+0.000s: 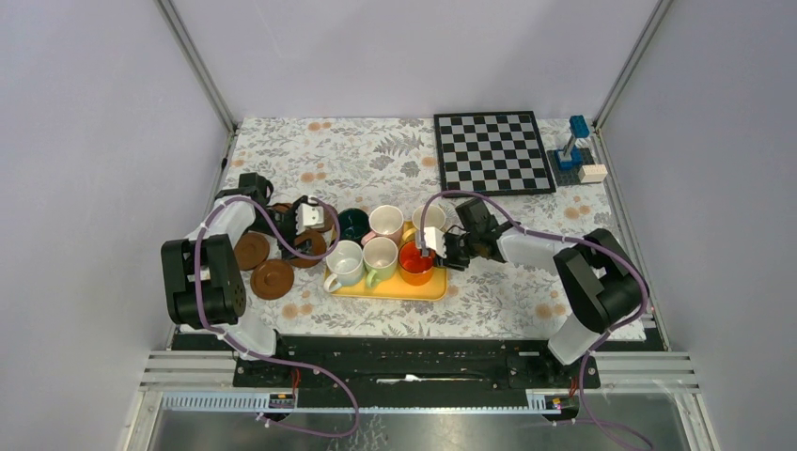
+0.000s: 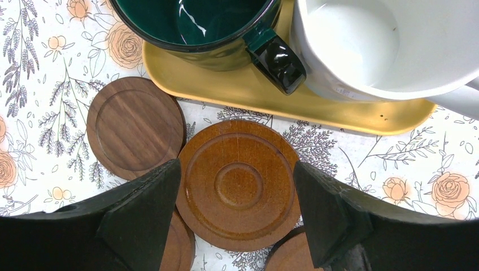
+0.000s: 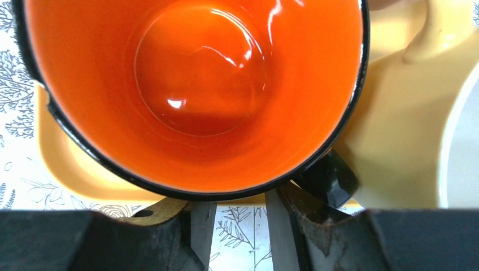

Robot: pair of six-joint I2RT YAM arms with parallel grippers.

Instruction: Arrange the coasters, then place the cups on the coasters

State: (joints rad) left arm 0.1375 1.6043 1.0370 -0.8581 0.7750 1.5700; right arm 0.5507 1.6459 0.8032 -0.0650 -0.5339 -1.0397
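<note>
Two pincers logged. Left pincer wide, straddling one coaster on the desk; contact unclear, lower coasters cut off. Right pincer narrow, gap empty, at orange cup on yellow tray; handle half hidden.

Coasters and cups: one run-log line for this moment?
left fingers: open astride a coaster | right fingers: open at orange cup rim, no grip | cups: all on yellow tray | coasters: clustered left of tray
</note>
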